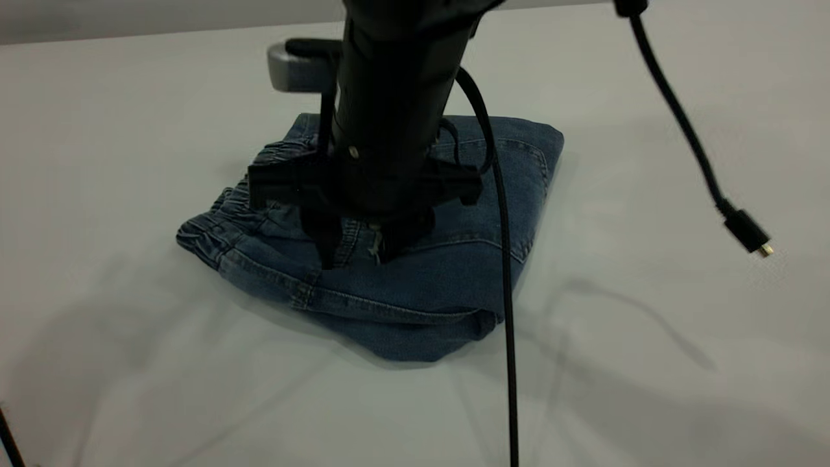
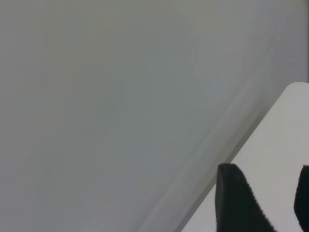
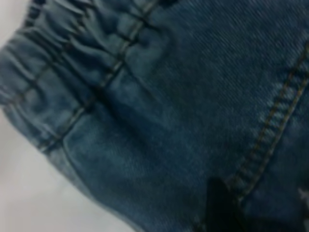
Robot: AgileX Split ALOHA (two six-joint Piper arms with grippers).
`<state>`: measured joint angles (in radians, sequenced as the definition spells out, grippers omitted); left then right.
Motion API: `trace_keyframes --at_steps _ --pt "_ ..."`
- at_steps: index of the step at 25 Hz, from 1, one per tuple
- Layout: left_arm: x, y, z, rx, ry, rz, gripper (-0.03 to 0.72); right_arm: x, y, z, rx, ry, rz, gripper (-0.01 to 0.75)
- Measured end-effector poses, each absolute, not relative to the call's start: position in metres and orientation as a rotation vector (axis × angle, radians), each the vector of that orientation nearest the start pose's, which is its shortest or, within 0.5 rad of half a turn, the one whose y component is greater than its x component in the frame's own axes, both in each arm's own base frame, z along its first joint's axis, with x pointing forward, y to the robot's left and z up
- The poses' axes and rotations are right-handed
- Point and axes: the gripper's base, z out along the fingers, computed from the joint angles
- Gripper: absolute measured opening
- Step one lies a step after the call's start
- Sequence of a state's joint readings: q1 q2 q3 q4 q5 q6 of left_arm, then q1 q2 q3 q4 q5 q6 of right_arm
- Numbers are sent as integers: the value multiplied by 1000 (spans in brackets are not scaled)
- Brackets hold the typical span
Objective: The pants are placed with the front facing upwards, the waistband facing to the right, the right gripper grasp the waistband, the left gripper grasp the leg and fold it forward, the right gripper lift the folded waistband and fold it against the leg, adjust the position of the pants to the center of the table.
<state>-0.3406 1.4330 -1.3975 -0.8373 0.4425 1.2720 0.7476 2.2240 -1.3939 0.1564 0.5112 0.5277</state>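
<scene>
White tabletop first: the table (image 1: 648, 402) spreads wide and plain on every side, far bigger than anything on it; on it, about the middle of the exterior view, lie the pants (image 1: 428, 285), blue denim already doubled into a compact, thick packet, folded edge toward the camera and tan stitching running across the top layer; the waistband (image 1: 220, 224), gathered and ruffled, now sits at that view's left side of the bundle rather than at the right; a loose black cable (image 1: 687, 136) dangles over the table to the right, clear of the cloth; the right gripper (image 1: 353, 250) comes straight down onto the top of the bundle, its dark fingers (image 1: 327, 243) set narrow with their tips on or just above the denim, and I cannot say whether they pinch any cloth; the left gripper (image 2: 265, 205) is off somewhere at the table's edge, parted, holding nothing. By my reckoning the folding is done and what remains is centring; to do that well I would press lightly and slide the whole stack as one, slowly, so the upper layer does not creep off the lower one or the waistband spring open.
</scene>
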Motion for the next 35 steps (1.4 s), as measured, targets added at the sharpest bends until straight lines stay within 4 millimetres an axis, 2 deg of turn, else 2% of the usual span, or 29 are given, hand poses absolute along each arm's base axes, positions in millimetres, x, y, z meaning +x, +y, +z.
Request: trace_keyframes --at_steps 4,8,19,24,26,28,35 --pt "303 -139 421 939 1563 -199 305 311 297 78 -129 2926 378 297" --pt "303 -139 420 943 1564 -202 305 308 293 73 -213 2968 302 297" --pt "303 -139 420 943 1564 -202 305 296 267 71 -502 3100 -120 294" --pt "303 -139 420 943 1564 -203 305 294 263 78 -574 3118 -172 294" --pt "303 -139 420 943 1564 -203 305 294 265 90 -574 3111 -150 294" --pt "303 -139 420 943 1564 -203 305 297 267 110 -564 3079 -114 294" --pt "301 -140 420 956 1568 -214 305 300 270 209 -662 2916 8 294"
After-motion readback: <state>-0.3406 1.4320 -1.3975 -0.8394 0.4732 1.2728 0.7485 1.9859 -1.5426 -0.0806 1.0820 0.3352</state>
